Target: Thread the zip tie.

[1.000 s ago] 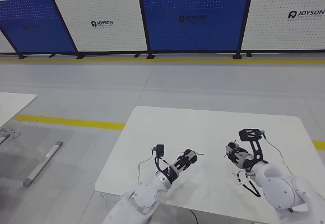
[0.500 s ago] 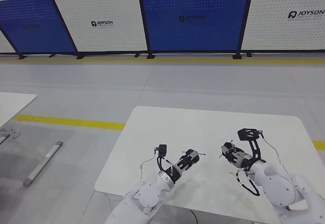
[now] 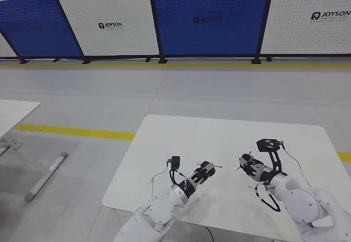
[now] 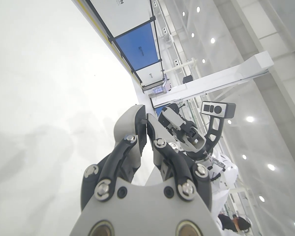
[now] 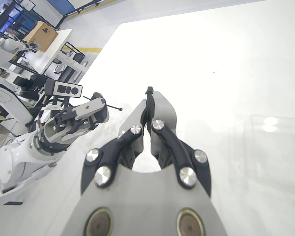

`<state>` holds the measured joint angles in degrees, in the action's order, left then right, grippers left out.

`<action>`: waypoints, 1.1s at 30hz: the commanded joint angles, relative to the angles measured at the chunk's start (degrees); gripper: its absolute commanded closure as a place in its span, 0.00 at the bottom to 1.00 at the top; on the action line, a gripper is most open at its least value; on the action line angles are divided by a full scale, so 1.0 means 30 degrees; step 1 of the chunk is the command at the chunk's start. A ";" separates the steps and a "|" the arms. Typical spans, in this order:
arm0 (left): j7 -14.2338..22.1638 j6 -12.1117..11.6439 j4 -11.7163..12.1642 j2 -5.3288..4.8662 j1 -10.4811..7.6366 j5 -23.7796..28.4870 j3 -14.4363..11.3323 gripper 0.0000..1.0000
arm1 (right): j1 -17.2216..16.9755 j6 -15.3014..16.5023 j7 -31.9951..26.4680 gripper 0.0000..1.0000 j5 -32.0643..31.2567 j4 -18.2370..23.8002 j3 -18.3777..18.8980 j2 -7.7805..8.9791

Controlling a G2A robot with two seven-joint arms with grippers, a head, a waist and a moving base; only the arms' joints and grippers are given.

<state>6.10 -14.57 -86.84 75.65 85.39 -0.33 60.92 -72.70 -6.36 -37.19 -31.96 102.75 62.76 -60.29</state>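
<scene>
Both grippers hover over the white table [image 3: 224, 133], near its front. My left gripper [image 3: 207, 167] [image 4: 145, 119] is shut on a thin black zip tie strap [image 5: 114, 108], which lies crosswise through its fingers and pokes out at both sides. A short way to the right, my right gripper [image 3: 244, 162] [image 5: 149, 99] is shut on a black zip tie piece whose square head [image 5: 150, 90] sticks out past the fingertips. The strap's small head points toward the right gripper, with a gap between them. I cannot tell whether the two pieces are one tie.
The table's left edge [image 5: 98, 57] drops off beside the left arm. A second table [image 3: 6, 115] stands farther left across the floor, with a cardboard box [image 5: 40, 35] on it. A faint transparent rectangle [image 5: 272, 128] lies on the table on the right gripper's far side.
Over the first half second both grippers shifted slightly and the right one came a little closer to the left. Since then nothing has moved.
</scene>
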 commanded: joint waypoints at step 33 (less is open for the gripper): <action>0.0000 0.0000 0.0000 0.0000 0.0000 0.0000 0.0000 1.00 | -0.0289 0.0352 0.0948 1.00 0.0432 -0.0151 -0.0098 -0.0091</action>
<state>6.10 -14.57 -86.84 75.65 85.39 -0.33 60.92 -73.21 -5.85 -35.89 -31.45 102.54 62.60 -60.42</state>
